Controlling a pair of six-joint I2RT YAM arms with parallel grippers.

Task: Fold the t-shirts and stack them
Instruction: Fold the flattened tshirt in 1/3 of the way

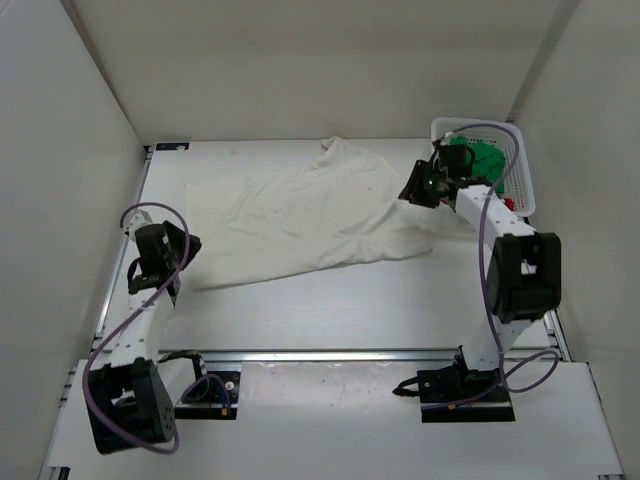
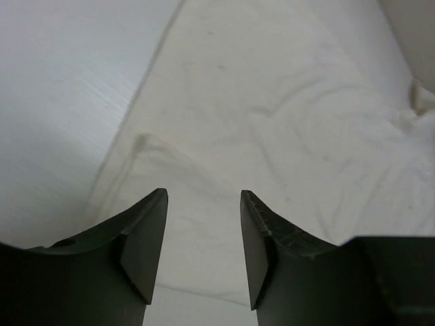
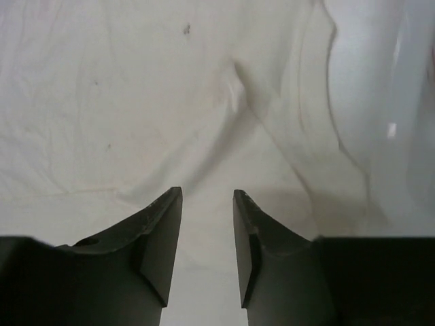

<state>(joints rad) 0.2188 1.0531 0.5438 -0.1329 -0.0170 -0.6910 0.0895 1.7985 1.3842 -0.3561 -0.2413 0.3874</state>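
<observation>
My left tool (image 2: 204,195) and right tool (image 3: 207,192) both hang apart over the white t-shirt (image 1: 300,215); grabbing just one layer could bunch it.

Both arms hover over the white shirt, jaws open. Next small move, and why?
Probably lower both arms until the jaws straddle the cloth, ready to pinch. The white shirt lies spread but rumpled, unfolded. The left jaws stand open over its left edge and the right jaws stand open over its right side, neither holding anything. A grip on each side seems needed before any fold.
</observation>
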